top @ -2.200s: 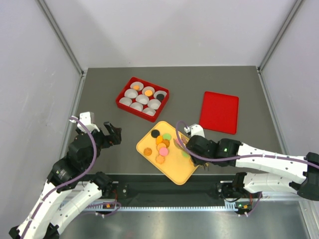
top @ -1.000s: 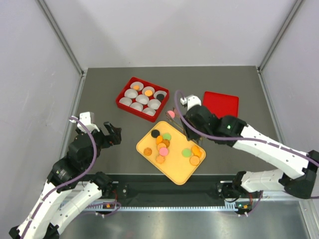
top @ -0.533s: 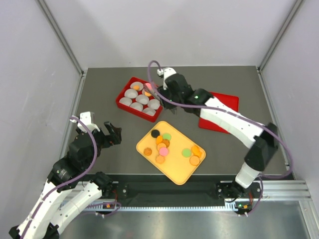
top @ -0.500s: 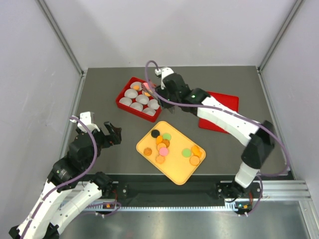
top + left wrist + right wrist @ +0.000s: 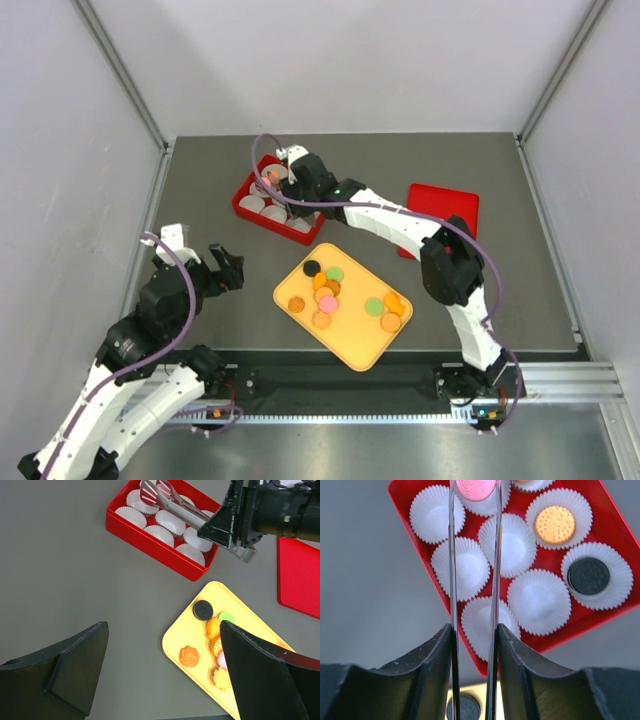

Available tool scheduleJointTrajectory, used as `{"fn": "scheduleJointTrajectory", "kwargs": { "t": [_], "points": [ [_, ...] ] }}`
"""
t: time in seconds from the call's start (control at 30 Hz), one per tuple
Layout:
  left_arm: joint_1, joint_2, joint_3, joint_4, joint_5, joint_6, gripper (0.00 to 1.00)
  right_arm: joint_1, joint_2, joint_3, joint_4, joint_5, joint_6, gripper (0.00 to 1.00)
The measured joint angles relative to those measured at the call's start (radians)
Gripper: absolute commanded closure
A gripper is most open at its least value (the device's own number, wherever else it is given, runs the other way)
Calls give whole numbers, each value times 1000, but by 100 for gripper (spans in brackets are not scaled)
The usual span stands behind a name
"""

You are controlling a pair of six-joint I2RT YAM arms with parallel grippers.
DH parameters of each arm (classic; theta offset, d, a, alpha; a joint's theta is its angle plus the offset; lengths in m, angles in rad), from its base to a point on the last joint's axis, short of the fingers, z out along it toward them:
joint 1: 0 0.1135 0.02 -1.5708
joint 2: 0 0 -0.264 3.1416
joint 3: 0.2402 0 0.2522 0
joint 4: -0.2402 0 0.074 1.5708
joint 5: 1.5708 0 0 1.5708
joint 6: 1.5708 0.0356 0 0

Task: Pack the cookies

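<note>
Three of the nine paper cups (image 5: 461, 568) look filled, so the packing is at an early stage. At the left, the left gripper (image 5: 228, 265) hangs over bare table with its jaws spread wide and nothing between them.

Next comes the red box (image 5: 150, 544). It holds an orange cookie (image 5: 555, 524), a black cookie (image 5: 588, 575) and what seems to be a second orange one cut off by the frame edge. The other cups show white and empty.

Over the far-left part of the box, the tongs (image 5: 175, 507) are squeezed nearly together on a pink cookie (image 5: 476, 487). The cookie sits above a cup and has not yet been released. The right gripper (image 5: 474, 650) is clamped on the tongs' handles.

Further right, about ten cookies (image 5: 327, 303) lie loose on the yellow tray (image 5: 355, 345), in orange, green, pink and black. Most of the job is judged to be ahead. The red lid (image 5: 450, 205) lies flat at the far right, well apart from the box.
</note>
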Motion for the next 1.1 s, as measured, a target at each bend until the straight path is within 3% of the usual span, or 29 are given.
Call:
{"fn": "scheduleJointTrajectory", "kwargs": {
  "t": [0.47, 0.83, 1.1],
  "points": [
    [0, 5, 0, 0, -3, 0, 3, 0, 73, 78, 18, 0, 5, 61],
    [0, 6, 0, 0, -10, 0, 3, 0, 94, 82, 14, 10, 4, 51],
    [0, 6, 0, 0, -10, 0, 3, 0, 98, 125, 6, 23, -3, 51]
  ]
}}
